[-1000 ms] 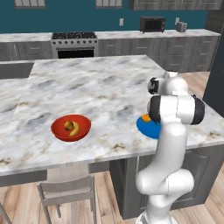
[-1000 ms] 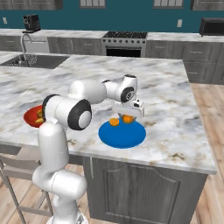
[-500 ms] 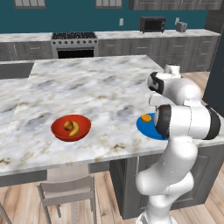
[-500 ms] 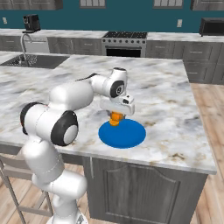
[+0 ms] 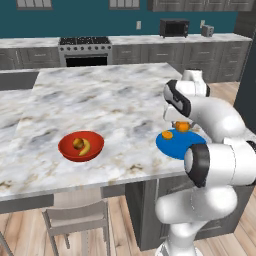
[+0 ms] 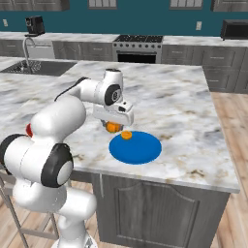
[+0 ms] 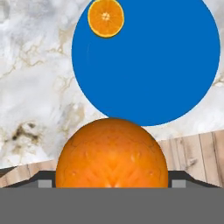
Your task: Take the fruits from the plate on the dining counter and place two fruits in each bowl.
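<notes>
My gripper [image 6: 113, 124] is shut on a round orange fruit [image 6: 114, 127], holding it well above the dining counter [image 6: 174, 106] beside the blue plate [image 6: 135, 147]. In the hand view the orange fruit [image 7: 111, 153] sits between the fingertips, with the plate [image 7: 166, 65] beyond it. A smaller orange fruit [image 7: 105, 17] lies on the plate near its rim; it also shows as a small orange fruit [image 5: 167, 134] on the plate [image 5: 175, 146]. The red bowl [image 5: 81, 146] stands to the left and holds a banana [image 5: 86, 147] and a brownish fruit [image 5: 77, 143].
The marble counter [image 5: 110, 100] stretches far back and left of the plate. A stool [image 5: 75, 217] stands below its near edge under the red bowl. A stove [image 5: 84, 47] lies on the back wall counters and a sink in the marble counter.
The arm has swung the held orange fruit from over the plate toward the red bowl's side, now past the plate's rim. The small fruit on the plate stayed put.
</notes>
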